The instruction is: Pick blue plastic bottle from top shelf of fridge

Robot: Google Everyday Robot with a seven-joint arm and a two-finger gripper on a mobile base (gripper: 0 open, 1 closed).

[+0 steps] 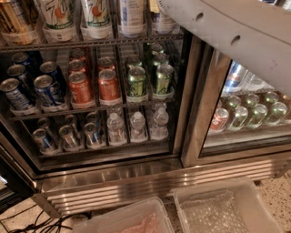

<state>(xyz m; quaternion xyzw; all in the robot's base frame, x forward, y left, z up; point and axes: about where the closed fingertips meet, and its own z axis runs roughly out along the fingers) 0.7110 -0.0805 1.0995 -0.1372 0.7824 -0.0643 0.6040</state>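
Note:
The fridge (pixel 150 182) stands with its left side open to me. Its top shelf (pixel 91 43) runs along the top edge of the view and holds tall white cans (pixel 96 13) with green-orange print. The blue plastic bottle (pixel 132 16) stands on that shelf right of the cans; only its lower body with the pale blue-and-white label shows. My white arm (pixel 236 36) crosses the upper right corner and reaches toward the shelf's right end. My gripper is out of view past the top edge.
The middle rack holds blue cans (pixel 45 88), orange cans (pixel 93 86) and green cans (pixel 148 79). Small water bottles (pixel 136 127) stand on the lower rack. More cans (pixel 248 113) sit behind the right glass door. Two clear plastic bins (pixel 227 209) stand on the floor.

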